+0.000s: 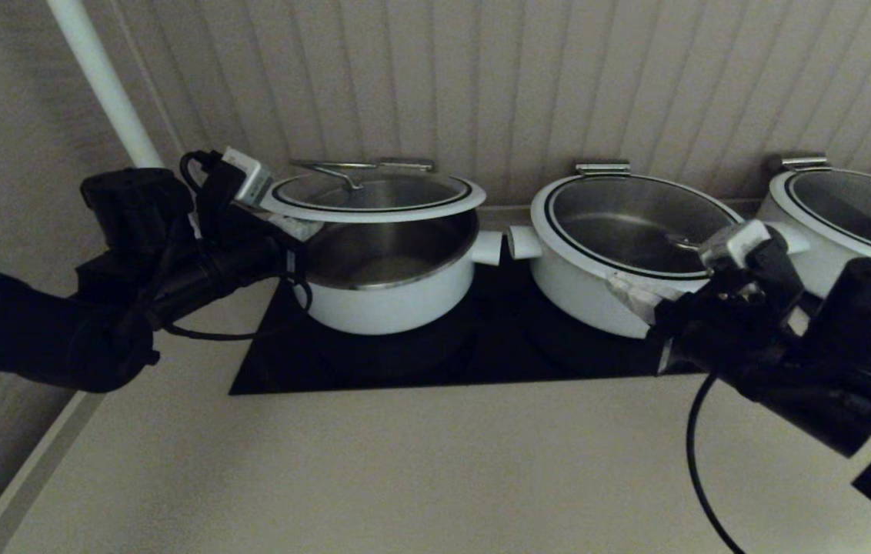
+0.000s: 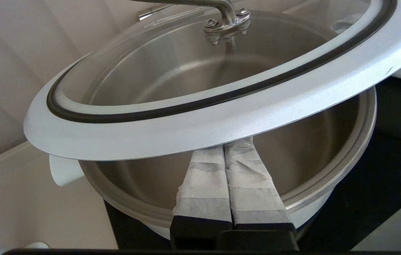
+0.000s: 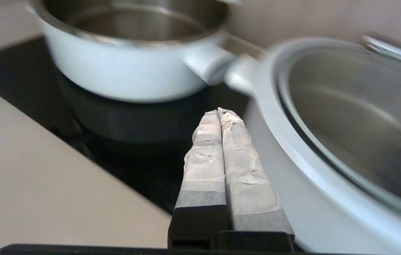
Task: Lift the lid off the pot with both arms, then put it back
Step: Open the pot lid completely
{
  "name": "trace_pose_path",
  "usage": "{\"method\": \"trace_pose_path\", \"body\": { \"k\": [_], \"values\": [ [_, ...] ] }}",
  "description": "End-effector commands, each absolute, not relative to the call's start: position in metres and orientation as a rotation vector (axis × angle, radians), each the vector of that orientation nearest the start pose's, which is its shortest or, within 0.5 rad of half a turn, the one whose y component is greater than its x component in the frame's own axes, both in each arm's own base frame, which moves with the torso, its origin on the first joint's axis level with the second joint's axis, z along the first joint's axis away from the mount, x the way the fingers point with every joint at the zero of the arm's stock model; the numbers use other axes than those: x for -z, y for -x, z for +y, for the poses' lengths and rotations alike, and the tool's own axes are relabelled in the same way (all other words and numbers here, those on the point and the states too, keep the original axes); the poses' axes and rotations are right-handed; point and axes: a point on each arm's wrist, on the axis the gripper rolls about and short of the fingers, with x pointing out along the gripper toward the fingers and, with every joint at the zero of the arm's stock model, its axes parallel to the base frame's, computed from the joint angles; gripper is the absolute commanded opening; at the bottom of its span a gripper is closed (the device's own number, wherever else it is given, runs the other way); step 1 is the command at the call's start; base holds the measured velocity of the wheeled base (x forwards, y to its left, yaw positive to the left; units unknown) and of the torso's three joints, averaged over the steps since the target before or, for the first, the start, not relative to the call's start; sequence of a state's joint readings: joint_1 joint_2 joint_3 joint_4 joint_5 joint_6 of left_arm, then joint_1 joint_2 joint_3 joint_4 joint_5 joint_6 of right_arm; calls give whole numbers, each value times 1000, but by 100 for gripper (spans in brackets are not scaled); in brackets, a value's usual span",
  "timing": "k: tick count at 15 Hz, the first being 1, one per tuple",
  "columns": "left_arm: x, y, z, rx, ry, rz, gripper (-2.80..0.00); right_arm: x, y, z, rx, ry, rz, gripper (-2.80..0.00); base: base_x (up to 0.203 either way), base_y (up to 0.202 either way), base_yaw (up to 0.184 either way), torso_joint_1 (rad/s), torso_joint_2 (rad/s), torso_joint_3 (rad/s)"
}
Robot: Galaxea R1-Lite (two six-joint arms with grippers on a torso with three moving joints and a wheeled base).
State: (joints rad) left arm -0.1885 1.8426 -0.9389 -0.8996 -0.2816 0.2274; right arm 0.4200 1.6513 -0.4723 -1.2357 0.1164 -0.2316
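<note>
So the lid (image 1: 372,196) is up off the pot (image 1: 385,288), hovering just above the rim and roughly level in the head view. The pot sits on the black cooktop (image 1: 482,346), leftmost of three white pots on the tabletop (image 1: 405,469).

The left tool (image 2: 237,141) has its taped fingers (image 2: 204,184) pressed together, and they aren't pinching anything. They're slid in under the lid's white rim on the left side, so the lid seems to just rest on top of them, propped rather than gripped.

The right tool (image 3: 219,112) is also closed flat and holds nothing. It's well off to the right, down by the wall of the middle pot (image 1: 620,246), pointing toward the gap between the two pots' stubby handles. So the left arm is the one actually at the lid; the right one is nowhere near it.

Key relation for setting it back: the lid is almost straight over the pot opening, with its steel handle (image 1: 343,173) running left-right along the back.

View differences: the left wrist view shows the lid tilted across the frame and the fingers underneath it, which the head view mostly hides behind the arm. The right wrist view shows the pot with no lid on it.

My guess is a one-sided prop like this could let the lid slide.
</note>
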Motion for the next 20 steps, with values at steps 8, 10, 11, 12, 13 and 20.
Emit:
{"method": "trace_pose_path", "body": {
  "k": [8,10,11,12,13,20],
  "values": [
    [-199,-342,-72,469,-223,-57,-280,-166,-156,69,-392,251,8,-280,0,0,0,0,0,0],
    [-199,-342,-72,470,-223,-57,-280,-152,-136,60,-389,259,51,-280,0,0,0,0,0,0],
    [-200,-342,-72,468,-223,-58,-280,-144,-126,55,-371,263,69,-280,0,0,0,0,0,0],
    [-199,-342,-72,469,-223,-57,-280,-139,-117,50,-341,267,80,-280,0,0,0,0,0,0],
    [-199,-342,-72,470,-223,-57,-280,-135,-110,46,-303,271,88,-280,0,0,0,0,0,0],
    [-199,-342,-72,469,-223,-57,-280,-120,-73,30,-311,298,205,-280,0,0,0,0,0,0]
  ]
}}
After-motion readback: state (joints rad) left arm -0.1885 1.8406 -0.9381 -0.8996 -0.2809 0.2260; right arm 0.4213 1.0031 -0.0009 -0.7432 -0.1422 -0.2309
